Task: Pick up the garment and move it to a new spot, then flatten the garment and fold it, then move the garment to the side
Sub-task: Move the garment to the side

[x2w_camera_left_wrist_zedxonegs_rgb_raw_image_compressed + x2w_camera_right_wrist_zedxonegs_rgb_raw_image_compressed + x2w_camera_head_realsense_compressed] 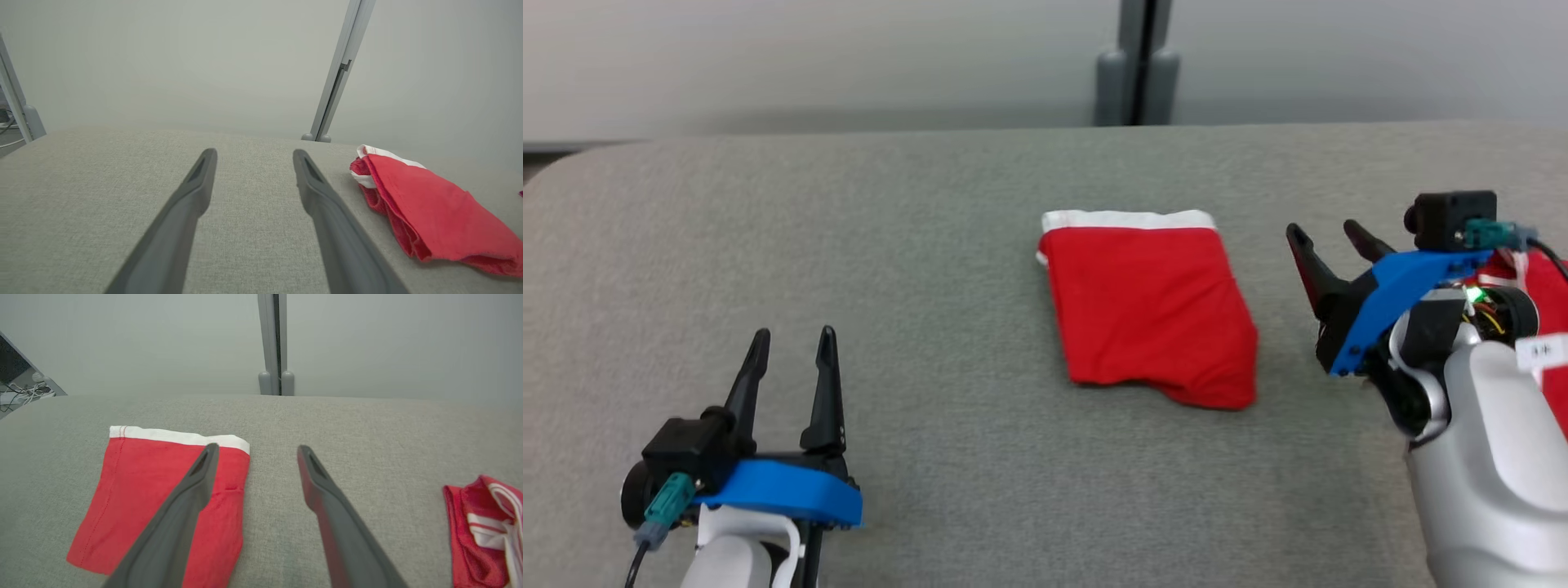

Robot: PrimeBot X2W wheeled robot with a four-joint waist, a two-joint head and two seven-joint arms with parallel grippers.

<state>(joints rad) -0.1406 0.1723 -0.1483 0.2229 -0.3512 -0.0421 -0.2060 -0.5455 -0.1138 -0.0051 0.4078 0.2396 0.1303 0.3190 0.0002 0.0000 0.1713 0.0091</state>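
Right pincer spread, empty, just right of garment; left pincer spread, empty, well apart. Garment looks folded; move-aside step likely next: pinch all layers at edge.

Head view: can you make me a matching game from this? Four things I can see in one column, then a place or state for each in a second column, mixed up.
Things
1. folded red garment
2. left gripper
3. right gripper
4. red and white cloth

Places and states
A. bunched up at the far right of the grey table
B. lower left, open, holding nothing
C. middle of the table, lying flat, white band at the far edge
D. to the right of the garment, apart from it, open and holding nothing

Pairs: 1-C, 2-B, 3-D, 4-A
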